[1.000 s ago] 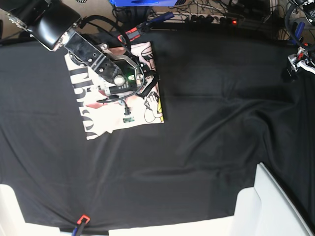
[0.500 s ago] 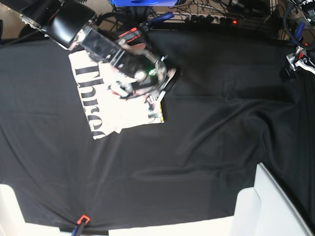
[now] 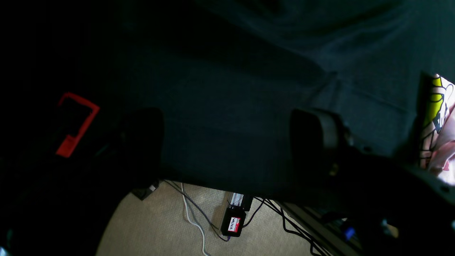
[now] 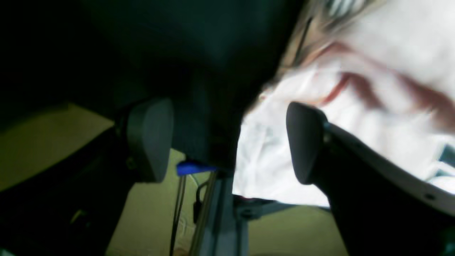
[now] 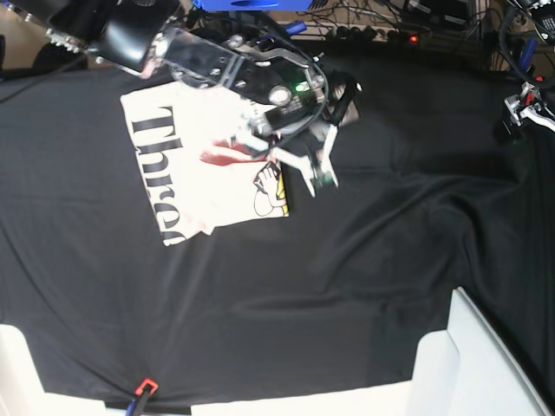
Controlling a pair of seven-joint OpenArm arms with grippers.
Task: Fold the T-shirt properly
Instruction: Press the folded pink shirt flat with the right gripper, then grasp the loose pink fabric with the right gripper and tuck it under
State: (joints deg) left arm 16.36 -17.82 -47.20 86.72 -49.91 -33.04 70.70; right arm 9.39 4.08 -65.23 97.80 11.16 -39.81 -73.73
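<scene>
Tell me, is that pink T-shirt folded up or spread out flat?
Folded. The T-shirt lies as a compact rectangle on the black cloth, no sleeves sticking out, its lettering cut off at the lower edge.

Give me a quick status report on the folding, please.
Right pincer open, over the edge of the shirt. Left pincer open, parked at the table edge. T-shirt folded, print side up. Nothing in the way.

The T-shirt [image 5: 204, 169] lies folded into a compact, roughly square packet on the black cloth, set slightly askew — print side up. Black "Three" lettering runs along its left edge; a red streak and a yellow-and-black cartoon figure sit near its right edge. It is pale pink — almost white.
</scene>
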